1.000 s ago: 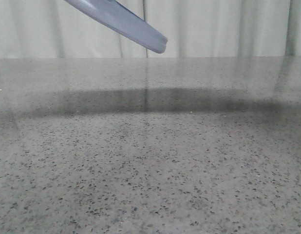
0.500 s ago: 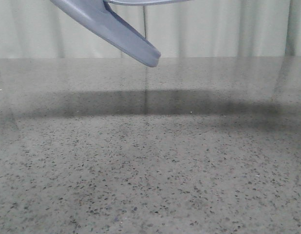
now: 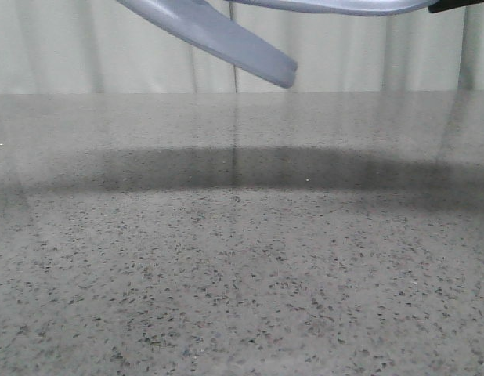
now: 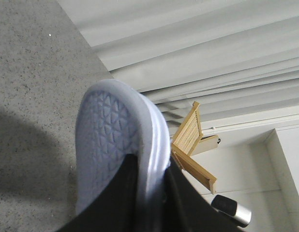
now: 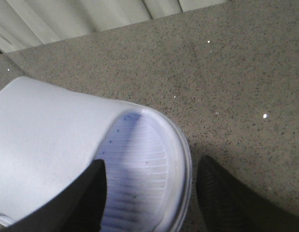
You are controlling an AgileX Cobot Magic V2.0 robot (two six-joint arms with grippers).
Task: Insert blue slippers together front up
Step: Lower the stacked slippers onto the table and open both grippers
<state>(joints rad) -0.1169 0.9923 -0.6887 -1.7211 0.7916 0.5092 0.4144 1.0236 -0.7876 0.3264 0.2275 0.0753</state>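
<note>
Both blue slippers hang in the air above the speckled table (image 3: 242, 274). One blue slipper (image 3: 218, 35) slants down from the upper left, its end lowest. My left gripper (image 4: 152, 162) is shut on its rim, with the triangle-patterned sole (image 4: 108, 130) facing the wrist camera. The other blue slipper (image 3: 336, 6) lies almost level along the top edge, with a dark sliver of the right arm (image 3: 461, 5) at its end. My right gripper (image 5: 153, 164) holds it: one finger lies on the ribbed footbed (image 5: 140, 159) beside the wide strap (image 5: 48, 140), the other outside the rim.
Pale curtains (image 3: 344, 55) hang behind the table's far edge. In the left wrist view a slatted wooden rack (image 4: 193, 145) and a black-and-silver cylinder (image 4: 231, 209) show beyond the slipper. A wide shadow band (image 3: 250, 166) crosses the table.
The left-held slipper dipped, then swung up and to the right. The right-held slipper has come into view along the top edge and moved lower.
</note>
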